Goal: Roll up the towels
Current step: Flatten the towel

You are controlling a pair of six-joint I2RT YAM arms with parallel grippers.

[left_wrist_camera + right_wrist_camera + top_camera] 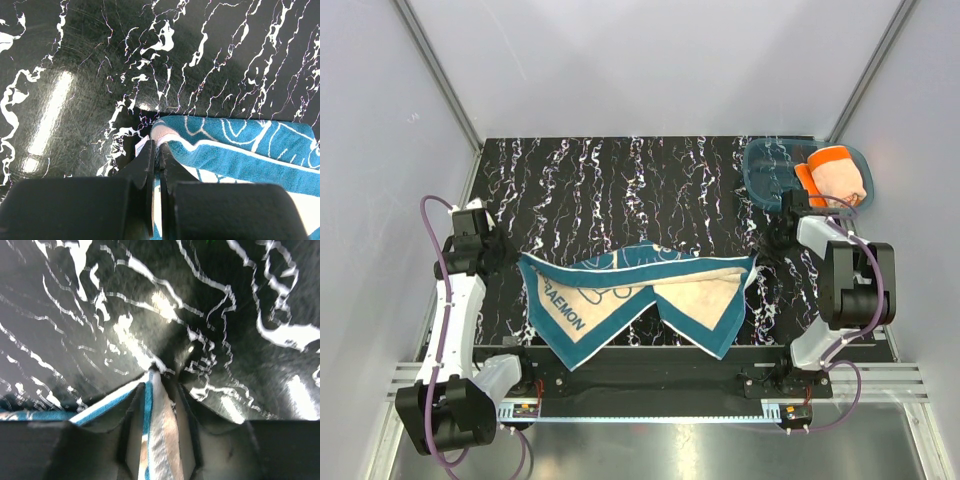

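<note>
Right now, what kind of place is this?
Probably a robot testing booth: plain white walls box in a black marbled table, and the left arm and right arm stand bolted at its near edge, a teal towel between them.

tray: transl. blue, far-right corner | table: blk marble w/ white veins

robot lab cell: plain white walls, aluminium posts, black marbled table.
</note>
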